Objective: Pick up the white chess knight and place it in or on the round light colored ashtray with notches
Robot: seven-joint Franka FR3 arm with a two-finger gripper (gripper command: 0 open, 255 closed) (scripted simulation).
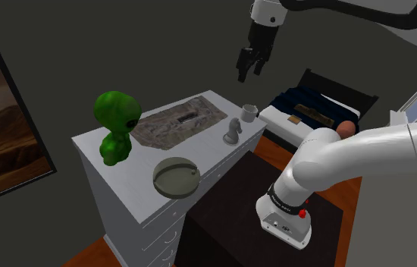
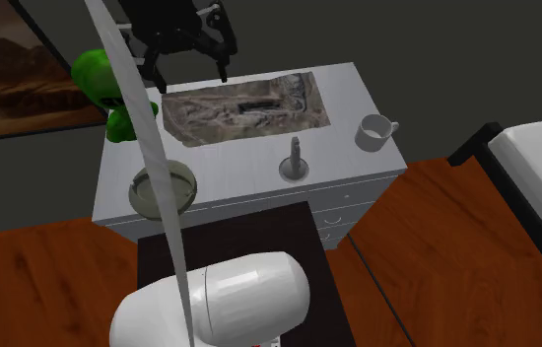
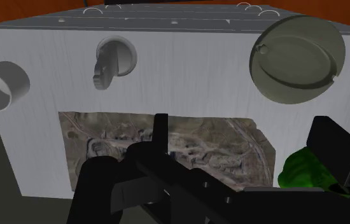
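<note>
The gripper [image 1: 251, 67] hung high over the white dresser [image 1: 133, 180], its two black fingers [image 3: 160, 130] standing apart with nothing between them. The grey chess knight [image 1: 232, 131] stood on the dresser top near the front edge, untouched. In the shoulder view it sat at 3 o'clock from the patterned mat [image 1: 177, 121], with a small cup [image 1: 249, 112] close by at 1 o'clock and the round grey ashtray [image 1: 175, 177] well apart at 8 o'clock. That view also took in a green alien figure [image 1: 116, 125], a framed picture [image 1: 2, 121], a bed [image 1: 313, 110] and the dark stand [image 1: 230, 220]. The second exterior view looked from the front and gave the wooden floor [image 2: 437, 256]. There the ashtray lay at 9 o'clock from the knight, partly crossed by the arm [image 2: 146, 128]. The wrist view looked down from above and gave the ashtray's whole rim, with the knight between the ashtray and the cup, beyond the mat from the fingers. The knight was upright on its round base, long axis vertical in both exterior views. In the wrist view its head was drawn out from the base toward the mat. Which way the muzzle faced could not be settled.
</note>
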